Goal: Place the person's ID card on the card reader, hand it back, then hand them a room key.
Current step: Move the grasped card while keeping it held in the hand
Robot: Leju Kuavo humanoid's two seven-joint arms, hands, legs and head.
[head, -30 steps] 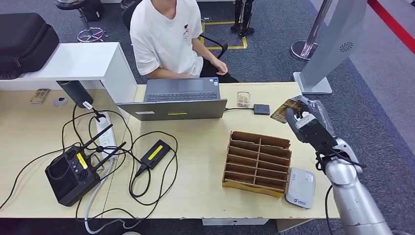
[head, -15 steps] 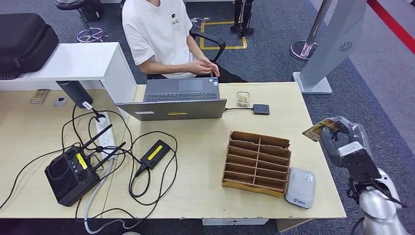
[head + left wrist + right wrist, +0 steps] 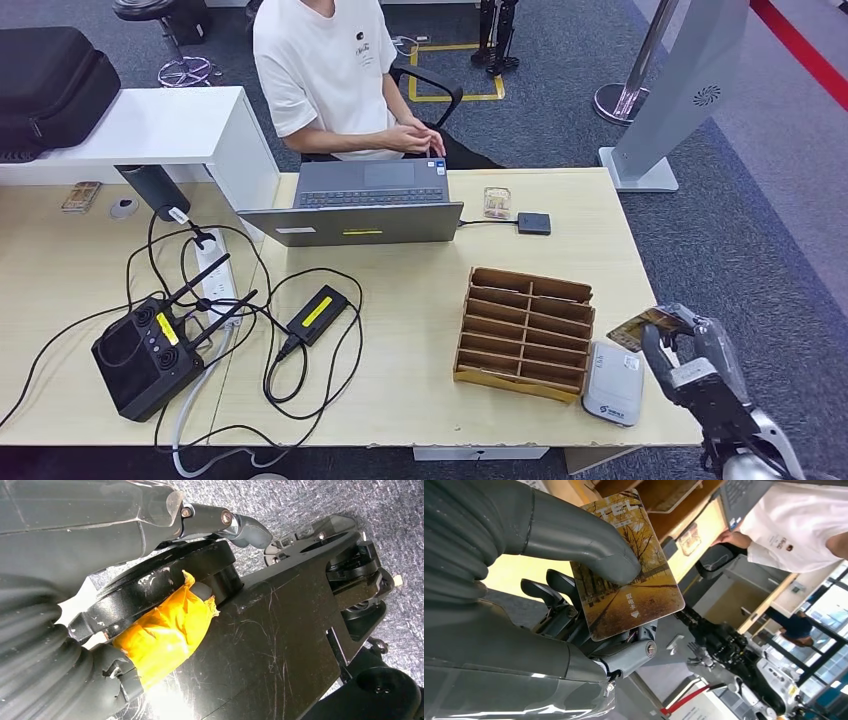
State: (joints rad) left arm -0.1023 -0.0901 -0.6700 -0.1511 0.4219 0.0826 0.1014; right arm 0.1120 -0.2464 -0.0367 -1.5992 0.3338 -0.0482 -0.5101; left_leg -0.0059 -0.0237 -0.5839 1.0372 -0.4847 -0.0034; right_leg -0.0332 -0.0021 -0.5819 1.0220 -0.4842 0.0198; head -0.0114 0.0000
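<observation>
At table's (image 3: 420, 400) near right corner: right robot hand (image 3: 690, 365) off the edge, over carpet, thumb and fingers pinching a card (image 3: 645, 325) w/ autumn-tree print. Same card (image 3: 629, 570) close up in right wrist view, thumb pressed on its face, darker fingers (image 3: 549, 592) behind. Print points to hotel room key, not ID. White card reader (image 3: 613, 382) flat on table just beside the hand, next to wooden slotted card holder (image 3: 527, 332). Left robot hand (image 3: 150, 525) hanging low by dark body parts; fingers curled in, nothing seen in them, state not clear enough to call. Person in white T-shirt (image 3: 330, 70) seated at far side behind open laptop (image 3: 365, 205), hands together. Small card (image 3: 497, 203) and black box (image 3: 534, 223) right of laptop. Black controller w/ antennas (image 3: 150, 350) and cables on table's left part.
</observation>
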